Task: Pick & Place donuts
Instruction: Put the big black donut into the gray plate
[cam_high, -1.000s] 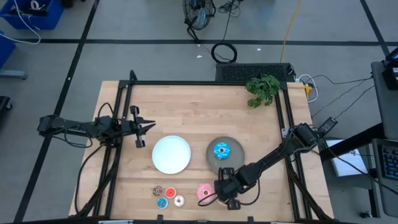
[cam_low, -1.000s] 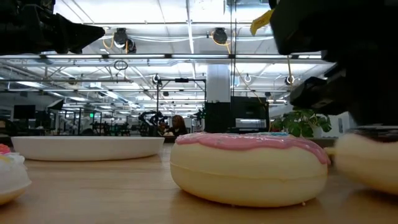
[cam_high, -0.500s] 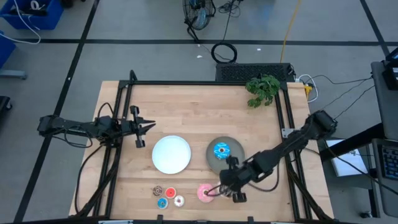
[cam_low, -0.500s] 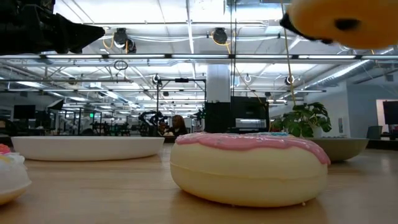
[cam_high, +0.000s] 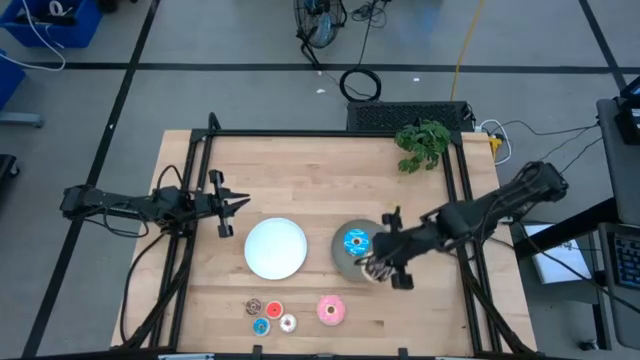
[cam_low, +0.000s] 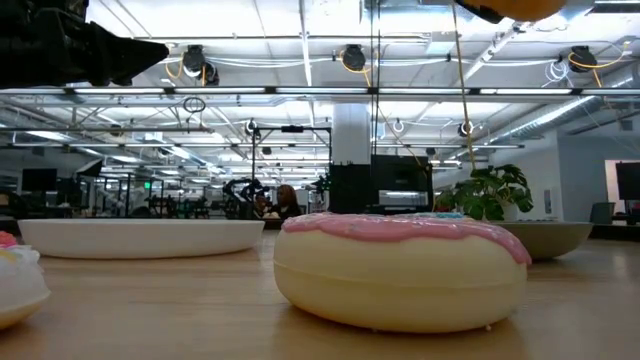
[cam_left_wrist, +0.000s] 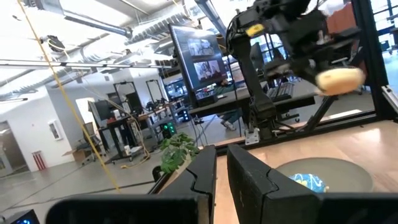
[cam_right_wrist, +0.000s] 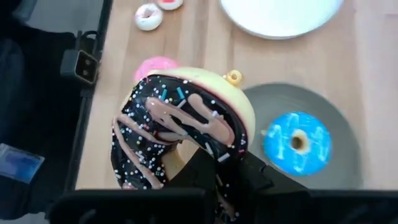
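My right gripper is shut on the dark brown sprinkled donut, high over the near right rim of the grey plate. The blue donut lies flat on that plate. The pink donut lies flat on the table near the near edge. To its left lie the tiny brown, red, blue and white donuts. The white plate holds nothing. My left gripper waits slightly open, left of the white plate. My right gripper holds the sprinkled donut by the part of its ring nearest the wrist. The fingers themselves hide how they meet it. The donut is lifted clear and stands tilted on edge, its iced face toward the wrist camera.
A potted plant stands at the far right corner. Black frame rails run along the table's left and right sides. Bare wood lies between the plates and the far edge.
My right gripper has lifted the sprinkled donut off the table from beside the pink donut. It has carried it up and toward the far edge, to above the grey plate's near right rim. In the low view the donut has risen almost out of the picture.
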